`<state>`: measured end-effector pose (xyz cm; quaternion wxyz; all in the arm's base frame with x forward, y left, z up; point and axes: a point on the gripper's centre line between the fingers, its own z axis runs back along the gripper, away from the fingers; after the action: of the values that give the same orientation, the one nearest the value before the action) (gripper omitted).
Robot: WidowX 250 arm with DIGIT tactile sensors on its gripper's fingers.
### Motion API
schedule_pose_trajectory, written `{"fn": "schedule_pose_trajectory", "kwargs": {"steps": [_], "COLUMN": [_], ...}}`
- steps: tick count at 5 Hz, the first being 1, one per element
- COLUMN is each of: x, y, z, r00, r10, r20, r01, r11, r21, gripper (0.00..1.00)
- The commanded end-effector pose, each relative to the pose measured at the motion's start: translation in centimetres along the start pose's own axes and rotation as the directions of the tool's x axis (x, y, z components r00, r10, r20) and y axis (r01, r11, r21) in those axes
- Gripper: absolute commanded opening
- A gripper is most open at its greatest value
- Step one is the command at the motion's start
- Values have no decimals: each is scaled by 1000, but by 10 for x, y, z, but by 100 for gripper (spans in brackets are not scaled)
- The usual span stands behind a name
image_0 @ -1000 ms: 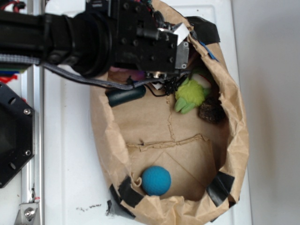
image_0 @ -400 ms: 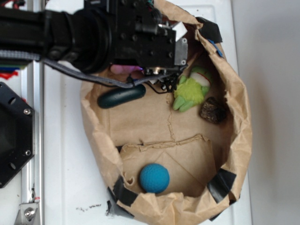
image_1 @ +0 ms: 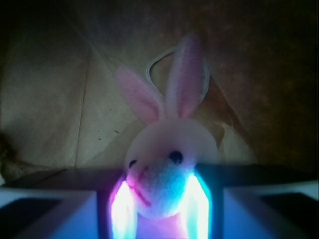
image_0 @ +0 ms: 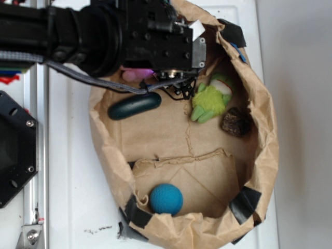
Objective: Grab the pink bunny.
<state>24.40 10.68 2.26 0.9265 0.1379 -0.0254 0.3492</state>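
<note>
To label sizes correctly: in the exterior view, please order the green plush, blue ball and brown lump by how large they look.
1. green plush
2. blue ball, slightly smaller
3. brown lump, smallest

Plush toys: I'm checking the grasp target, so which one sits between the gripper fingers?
The pink bunny, long ears up; the green plush lies apart, untouched.

There is one brown paper bag point(image_0: 262, 155), and in it are one pink bunny point(image_1: 169, 159), one green plush toy point(image_0: 209, 103), one blue ball point(image_0: 166, 199), one dark green long thing point(image_0: 134, 105) and one brown lump point(image_0: 236, 122).
</note>
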Motion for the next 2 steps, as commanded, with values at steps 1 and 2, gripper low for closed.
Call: {"fn": "schedule_pose_trajectory", "kwargs": {"steps": [1, 2], "x": [1, 1], "y": [6, 4], "z": [-2, 4], "r00": [1000, 1000], "r10": [3, -12], "r20": [-6, 1], "r01": [-3, 12], "r11": [999, 999], "r21": [-33, -51], "gripper": [0, 0]}}
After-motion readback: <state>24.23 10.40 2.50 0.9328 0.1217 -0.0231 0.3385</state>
